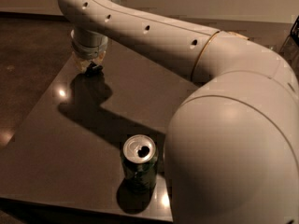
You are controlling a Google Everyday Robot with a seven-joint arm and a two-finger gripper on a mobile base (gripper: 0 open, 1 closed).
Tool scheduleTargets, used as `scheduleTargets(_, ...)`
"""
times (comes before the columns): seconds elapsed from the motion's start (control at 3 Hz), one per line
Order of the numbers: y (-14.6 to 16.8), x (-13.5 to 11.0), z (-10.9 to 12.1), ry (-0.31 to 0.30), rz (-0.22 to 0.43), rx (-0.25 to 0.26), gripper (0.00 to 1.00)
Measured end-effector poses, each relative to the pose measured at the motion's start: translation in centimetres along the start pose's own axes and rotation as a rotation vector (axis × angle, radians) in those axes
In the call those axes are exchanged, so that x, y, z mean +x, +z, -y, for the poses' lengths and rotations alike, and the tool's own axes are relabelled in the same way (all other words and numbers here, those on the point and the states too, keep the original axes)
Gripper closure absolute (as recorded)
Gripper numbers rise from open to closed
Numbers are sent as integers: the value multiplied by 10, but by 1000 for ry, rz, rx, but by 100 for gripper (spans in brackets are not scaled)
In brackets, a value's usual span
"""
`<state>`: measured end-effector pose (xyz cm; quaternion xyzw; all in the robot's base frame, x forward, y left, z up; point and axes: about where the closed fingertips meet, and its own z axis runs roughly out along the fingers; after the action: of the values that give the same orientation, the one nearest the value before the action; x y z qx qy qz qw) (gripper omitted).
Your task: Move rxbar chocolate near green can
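The green can [139, 164] stands upright near the table's front edge, its silver top and open tab hole facing up. My gripper [89, 63] hangs from the wrist at the far left of the table, low over the surface and far from the can. A small dark thing [95, 69] shows right under it, likely the rxbar chocolate, mostly hidden by the gripper. I cannot tell whether it is held or lying on the table.
The dark glossy table [56, 139] has its left edge close to the gripper and its front edge just before the can. My arm's large white segment [233, 139] fills the right side, right beside the can. Brown floor lies beyond the left edge.
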<state>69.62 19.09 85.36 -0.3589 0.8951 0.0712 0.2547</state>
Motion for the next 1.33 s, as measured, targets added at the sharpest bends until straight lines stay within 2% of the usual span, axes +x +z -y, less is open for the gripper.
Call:
scheduleTargets(0.33, -18, 5, 2, -10, 7, -12, 100)
scheduleTargets(0.67, -46, 19, 8, -52, 25, -45, 100)
scheduleTargets(1.33, -105, 59, 28, -198, 12, -21, 100)
